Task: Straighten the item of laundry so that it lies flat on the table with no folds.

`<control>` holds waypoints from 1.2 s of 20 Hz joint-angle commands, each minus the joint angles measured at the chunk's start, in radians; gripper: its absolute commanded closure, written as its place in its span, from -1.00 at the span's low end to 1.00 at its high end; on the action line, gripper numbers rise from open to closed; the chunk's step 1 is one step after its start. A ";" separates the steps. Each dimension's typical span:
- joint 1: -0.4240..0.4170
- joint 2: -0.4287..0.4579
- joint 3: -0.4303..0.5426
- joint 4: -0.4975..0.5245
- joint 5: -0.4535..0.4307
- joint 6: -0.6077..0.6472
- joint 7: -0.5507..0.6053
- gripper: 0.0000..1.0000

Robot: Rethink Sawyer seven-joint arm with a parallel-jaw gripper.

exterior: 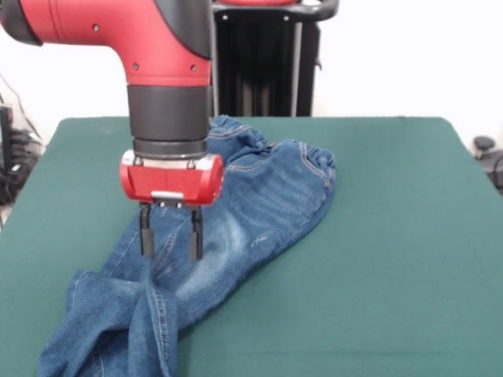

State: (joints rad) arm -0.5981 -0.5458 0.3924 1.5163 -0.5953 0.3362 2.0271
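Note:
The blue denim jeans (267, 196) lie crumpled on the dark green table (393, 236). They run from the elastic waistband at the far centre down to the legs at the near left. The legs overlap and are folded over each other near the front edge. The fabric near the waistband is bunched. A pale faded patch shows on the thigh. My gripper (169, 245) hangs from the red arm directly over the thigh part of the jeans. Its two black fingers (145, 236) are apart with denim showing between them. The tips are well above the cloth.
The black pedestal (263, 59) stands at the table's far edge, behind the jeans. Dark cables and equipment (16, 149) sit off the table's left side. A small dark object (483, 145) lies off its right corner. Bare green felt spreads to the right of the jeans.

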 commanded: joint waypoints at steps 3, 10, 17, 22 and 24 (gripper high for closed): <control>0.065 -0.067 0.048 0.170 0.056 0.165 -0.026 -1.00; 0.086 -0.138 0.032 0.216 0.089 0.200 0.006 -1.00; 0.111 -0.143 0.007 0.219 0.098 0.202 0.029 -1.00; 0.185 -0.127 -0.052 0.213 0.088 0.146 0.109 -1.00; 0.207 -0.102 -0.073 0.197 0.081 0.116 0.131 -1.00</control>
State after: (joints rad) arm -0.4850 -0.7122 0.3514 1.6221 -0.5315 0.4254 2.0271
